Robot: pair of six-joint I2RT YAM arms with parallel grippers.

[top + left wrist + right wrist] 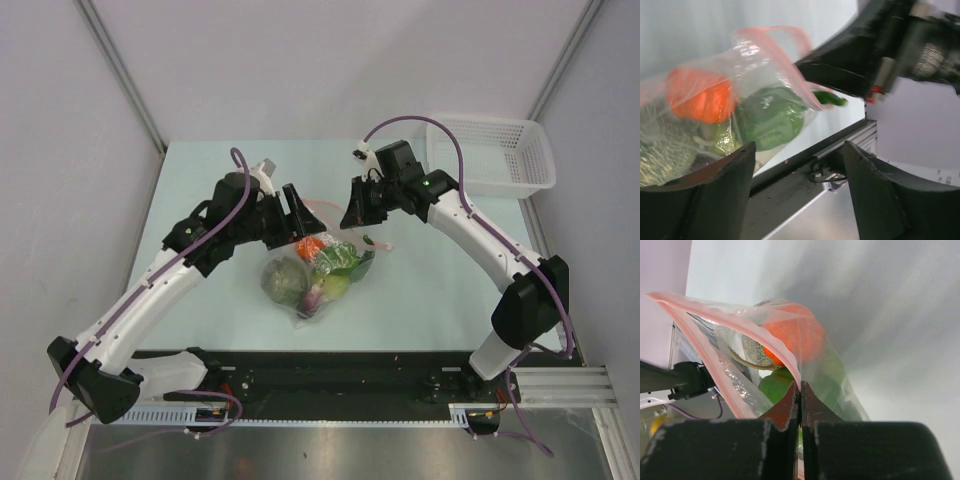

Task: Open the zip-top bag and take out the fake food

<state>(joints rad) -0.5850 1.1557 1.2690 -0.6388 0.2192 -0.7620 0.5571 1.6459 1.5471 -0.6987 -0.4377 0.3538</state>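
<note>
Pale green table point(430, 290) carries the clear, crinkly bag point(305, 300), packed with toy food point(330, 270): an orange ball point(800, 337), a green pepper point(770, 117) and a mottled head point(283, 280). The bag's pink zip strip point(715, 315) gapes apart at its raised end. The right gripper point(800, 388) is pinched tight on that strip. The left gripper point(797, 147) stands wide apart just beside the bag, holding nothing.

The bag's point(730, 340) mouth gaped beside the right gripper point(800, 390), which pinched one pink lip. The left gripper's point(799, 147) wide jaws had a free gap between them; the bag bulged just beyond one finger point(715, 190), and the right gripper blocked the way ahead. The basket point(505, 180) stood well behind the right gripper.
</note>
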